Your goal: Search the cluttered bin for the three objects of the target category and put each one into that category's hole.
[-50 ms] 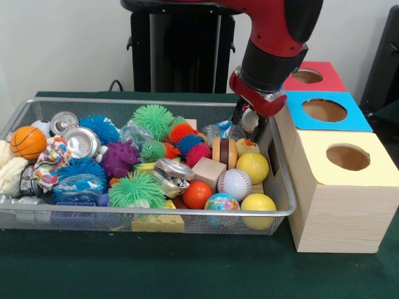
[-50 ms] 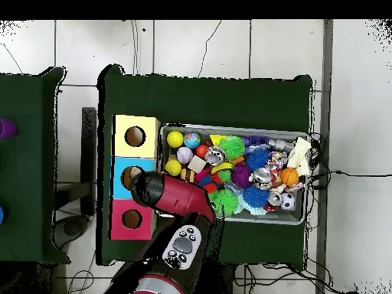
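Observation:
My gripper (image 1: 250, 124) hangs low over the back right corner of the wire bin (image 1: 283, 212), beside the blue-topped box. Something pale and silvery shows at its tip, and I cannot tell whether it is held. Below it lie a toy hamburger, two yellow balls (image 1: 252, 167) (image 1: 258, 202), a baseball (image 1: 234, 184) and a globe ball (image 1: 221, 202). Three boxes with round holes stand right of the bin: yellow (image 1: 346, 156), blue (image 1: 324, 110) and red (image 1: 307, 76). In the overhead view the arm (image 2: 180, 200) covers the gripper.
The bin also holds green (image 1: 153, 120), blue (image 1: 98, 128) and purple (image 1: 118, 157) spiky balls, shiny cans (image 1: 81, 142), a crushed can (image 1: 171, 174), a small basketball (image 1: 28, 142), a wooden block (image 1: 209, 171) and an orange ball (image 1: 197, 194). The bin (image 2: 302, 218) sits on green cloth.

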`<control>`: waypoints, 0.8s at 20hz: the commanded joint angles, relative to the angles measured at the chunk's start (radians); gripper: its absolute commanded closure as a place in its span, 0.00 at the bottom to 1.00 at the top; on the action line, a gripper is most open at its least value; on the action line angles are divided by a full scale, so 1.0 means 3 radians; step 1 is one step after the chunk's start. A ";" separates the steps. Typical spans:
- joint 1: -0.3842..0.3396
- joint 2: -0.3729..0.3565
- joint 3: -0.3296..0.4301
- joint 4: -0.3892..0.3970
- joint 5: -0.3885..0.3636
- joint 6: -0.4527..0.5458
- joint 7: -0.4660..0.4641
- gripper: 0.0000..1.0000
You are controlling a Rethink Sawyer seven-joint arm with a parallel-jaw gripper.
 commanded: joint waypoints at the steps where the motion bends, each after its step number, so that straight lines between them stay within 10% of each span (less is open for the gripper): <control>1: 0.0029 0.0241 0.0366 -0.0216 0.0143 -0.0142 0.0629 0.00; 16: 0.0168 0.0571 0.0236 -0.0475 0.0216 -0.0274 0.0705 0.00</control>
